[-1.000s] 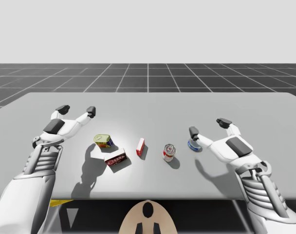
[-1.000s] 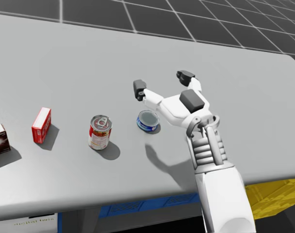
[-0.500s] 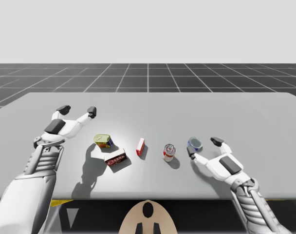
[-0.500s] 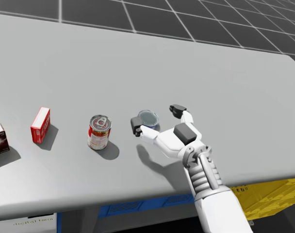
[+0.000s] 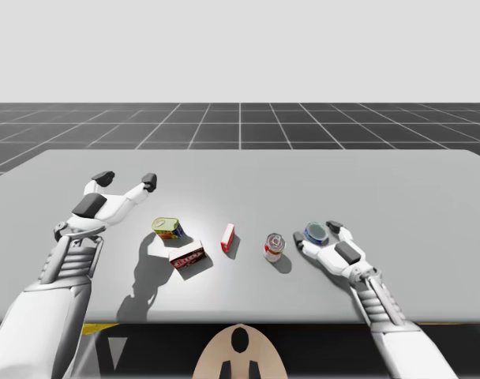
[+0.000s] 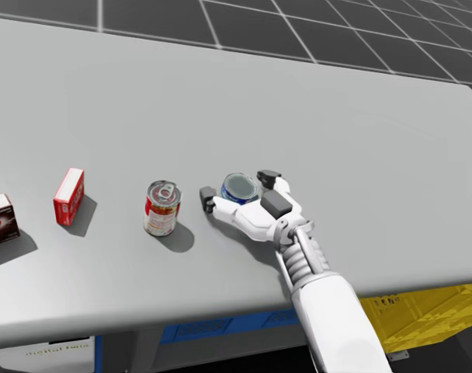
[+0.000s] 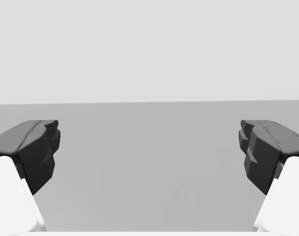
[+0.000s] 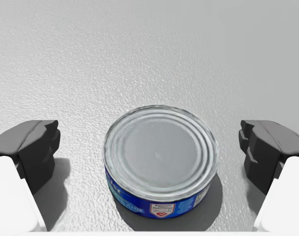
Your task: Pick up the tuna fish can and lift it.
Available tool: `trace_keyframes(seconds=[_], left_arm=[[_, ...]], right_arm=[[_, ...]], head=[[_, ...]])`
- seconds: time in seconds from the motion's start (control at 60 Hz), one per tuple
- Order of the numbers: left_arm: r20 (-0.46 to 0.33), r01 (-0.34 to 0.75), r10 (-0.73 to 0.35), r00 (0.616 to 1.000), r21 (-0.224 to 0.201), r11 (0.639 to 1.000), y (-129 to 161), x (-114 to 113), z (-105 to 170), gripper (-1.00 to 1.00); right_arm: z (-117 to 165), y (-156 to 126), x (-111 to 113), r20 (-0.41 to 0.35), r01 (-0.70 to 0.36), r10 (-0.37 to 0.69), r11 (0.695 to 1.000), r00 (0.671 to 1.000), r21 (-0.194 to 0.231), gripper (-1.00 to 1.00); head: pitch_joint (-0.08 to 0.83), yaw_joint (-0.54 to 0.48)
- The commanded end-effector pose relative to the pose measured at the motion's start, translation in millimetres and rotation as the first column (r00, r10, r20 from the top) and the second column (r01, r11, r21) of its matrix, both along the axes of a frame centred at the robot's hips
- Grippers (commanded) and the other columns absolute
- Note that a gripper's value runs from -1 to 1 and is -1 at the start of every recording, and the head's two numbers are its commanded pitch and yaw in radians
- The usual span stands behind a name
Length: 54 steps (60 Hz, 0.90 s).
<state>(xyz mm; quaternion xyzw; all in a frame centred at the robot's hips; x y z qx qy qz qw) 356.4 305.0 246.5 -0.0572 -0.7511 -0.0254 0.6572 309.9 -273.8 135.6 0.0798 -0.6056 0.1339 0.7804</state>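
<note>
the low round blue-sided tin can with a silver lid point(image 8: 161, 162) sits upright on the grey table point(image 5: 240, 170), between the wide-spread fingers of the robot's right gripper point(image 8: 152, 147), with gaps on both sides. the right wrist view shows those gaps; the high view adds the left gripper point(image 5: 126, 179), spread and empty, well apart.

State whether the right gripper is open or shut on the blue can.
Open: right gripper fingers stand clear of the blue can between them.

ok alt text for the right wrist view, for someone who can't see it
A low blue tuna fish can, silver on top, stands upright on the grey table, between the dark fingers of my open right tool; neither finger touches it.
</note>
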Motion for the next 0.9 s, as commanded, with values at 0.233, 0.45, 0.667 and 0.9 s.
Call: trace_keyframes(seconds=[0.233, 0.45, 0.667, 0.9], left_arm=[[0.002, 0.0, 0.0, 1.0, -0.001, 1.0, -0.5, -0.9, 0.3, -1.0], [0.003, -0.001, 0.001, 1.0, 0.0, 1.0, -1.0, -1.4, 0.7, -1.0], [0.002, -0.002, 0.002, 1.0, 0.0, 1.0, -1.7, -2.2, 0.6, -1.0], [0.002, -0.005, 0.005, 1.0, -0.005, 1.0, -2.1, -3.4, 1.2, -1.0]], right_arm=[[-7.0, -3.7, 6.9, -0.088, 0.0, 0.002, 0.999, 0.996, 0.034, 0.97], [-7.8, -4.6, 6.3, -0.076, 0.007, -0.006, 1.0, 0.997, 0.022, 1.0], [-9.2, -5.2, 5.8, -0.062, 0.011, -0.01, 1.0, 0.998, 0.006, 1.0], [3.4, -4.3, 3.7, -0.029, 0.008, -0.008, 1.0, 1.0, 0.005, 1.0]], head=[[0.671, -0.36], [0.589, -0.37], [0.414, -0.37], [0.339, -0.37]])
